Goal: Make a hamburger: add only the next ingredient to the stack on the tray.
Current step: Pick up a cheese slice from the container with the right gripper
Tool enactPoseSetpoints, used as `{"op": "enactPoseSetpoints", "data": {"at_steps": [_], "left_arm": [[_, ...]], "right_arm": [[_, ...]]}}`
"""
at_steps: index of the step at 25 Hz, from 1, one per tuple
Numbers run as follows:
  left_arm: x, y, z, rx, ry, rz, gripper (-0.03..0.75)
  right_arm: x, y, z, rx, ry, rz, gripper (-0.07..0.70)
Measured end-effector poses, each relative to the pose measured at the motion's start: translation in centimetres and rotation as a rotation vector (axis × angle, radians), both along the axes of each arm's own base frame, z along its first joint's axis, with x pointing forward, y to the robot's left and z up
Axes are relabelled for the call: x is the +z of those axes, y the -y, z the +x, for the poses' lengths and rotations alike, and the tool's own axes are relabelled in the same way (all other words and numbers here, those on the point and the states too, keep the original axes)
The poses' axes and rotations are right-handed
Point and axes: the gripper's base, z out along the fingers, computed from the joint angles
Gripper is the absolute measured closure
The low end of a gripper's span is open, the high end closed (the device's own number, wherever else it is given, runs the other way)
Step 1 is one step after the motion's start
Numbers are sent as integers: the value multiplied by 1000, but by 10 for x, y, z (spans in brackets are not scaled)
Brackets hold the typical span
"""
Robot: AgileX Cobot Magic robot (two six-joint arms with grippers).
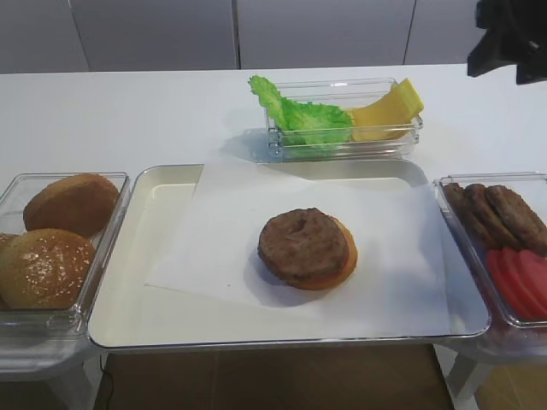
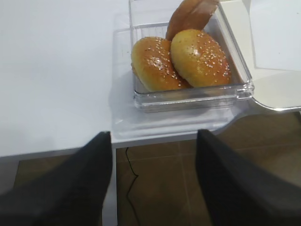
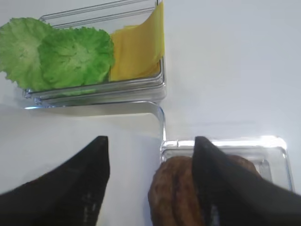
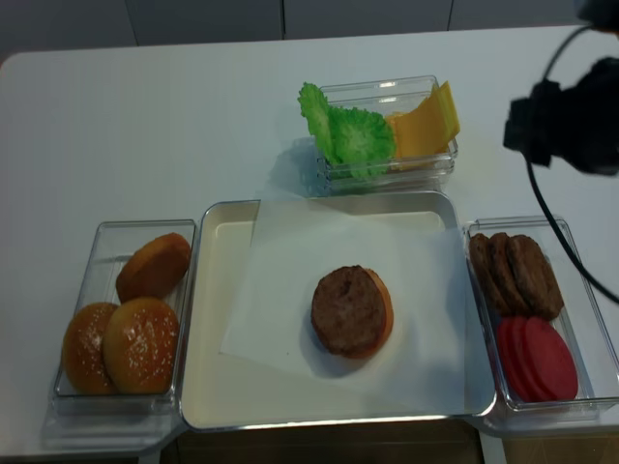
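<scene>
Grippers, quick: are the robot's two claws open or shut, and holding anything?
Left gripper: open, holding nothing.
Right gripper: open, holding nothing.

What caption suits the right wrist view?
Open right gripper hovers before the bin of lettuce and cheese.

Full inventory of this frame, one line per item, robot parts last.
tray: 1, cream, centre, lined with white paper
stack: 1, brown patty on orange-tan bun half, on the paper
cheese: yellow slices, count unclear, back bin, right side
lettuce: green, same bin, left side
back bin: 1, clear, behind tray
buns: 3, brown, two seeded, left bin
patties: 3, brown, right bin, far end
tomato slices: red, overlapping, right bin, near end
right gripper: black, jaws open, empty, above the patties
left gripper: black, jaws open, empty, near the buns
</scene>
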Motion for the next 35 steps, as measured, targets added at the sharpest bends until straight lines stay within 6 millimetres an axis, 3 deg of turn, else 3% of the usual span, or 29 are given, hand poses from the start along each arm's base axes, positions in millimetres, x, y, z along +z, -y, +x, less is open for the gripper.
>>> {"op": "enactPoseSetpoints", "data": {"at_steps": [6, 12, 16, 21, 35], "left_arm": [[0, 0, 0, 0, 0, 0, 296], [0, 0, 0, 0, 0, 0, 296], [0, 0, 0, 0, 0, 0, 296], [0, 0, 0, 0, 0, 0, 296], [0, 0, 0, 0, 0, 0, 296]], "right_arm": [[-15, -10, 58, 31, -58, -7, 195], [-39, -17, 98, 61, -131, -4, 195], [-54, -9, 118, 48, -160, 58, 195], [-70, 2, 133, 58, -174, 94, 212], [-84, -1, 145, 80, -161, 129, 347]]}}
